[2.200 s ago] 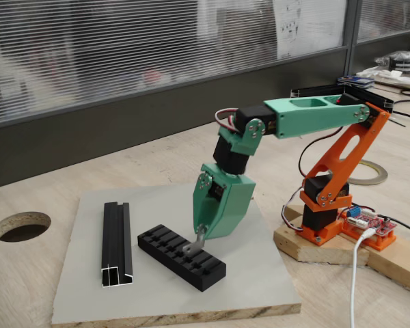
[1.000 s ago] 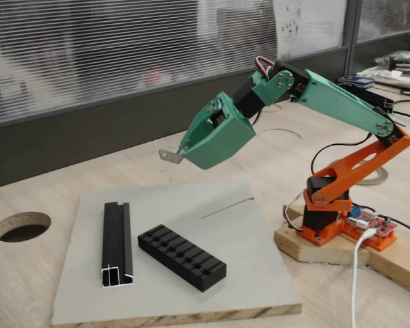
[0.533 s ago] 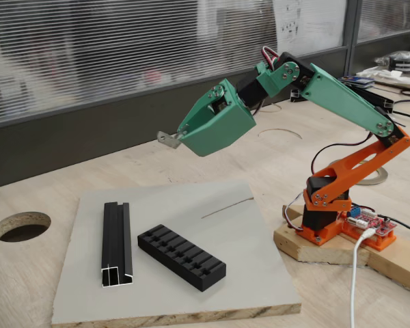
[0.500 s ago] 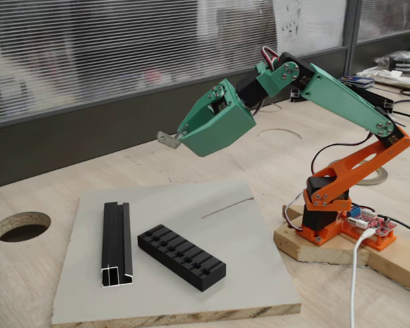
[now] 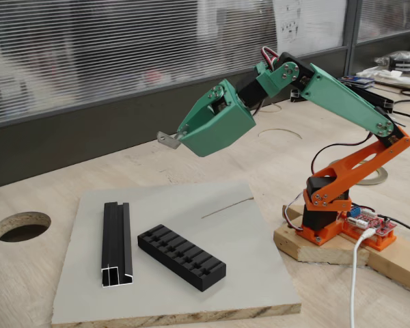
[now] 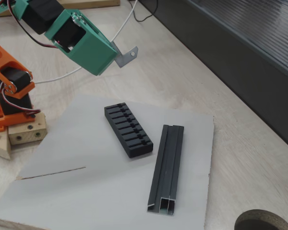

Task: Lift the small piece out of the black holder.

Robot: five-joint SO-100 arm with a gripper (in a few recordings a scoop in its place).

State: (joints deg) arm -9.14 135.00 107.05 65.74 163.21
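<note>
Green tool (image 5: 176, 139) raised high above the surface (image 5: 246, 246), clamped on the small piece (image 5: 168, 139) (a grey metal tab jutting from its tip), well clear of the black holder (image 5: 182, 257) on the grey board (image 6: 86, 187), black rail (image 6: 167, 167) beside the holder

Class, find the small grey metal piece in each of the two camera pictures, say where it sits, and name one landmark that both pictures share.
A fixed view: the small piece is left of centre, held in the air at the tip of the gripper, above and behind the grey board.
Another fixed view: the small piece is upper centre, sticking out right of the gripper.
Shared landmark: the black holder lying on the board.
</note>
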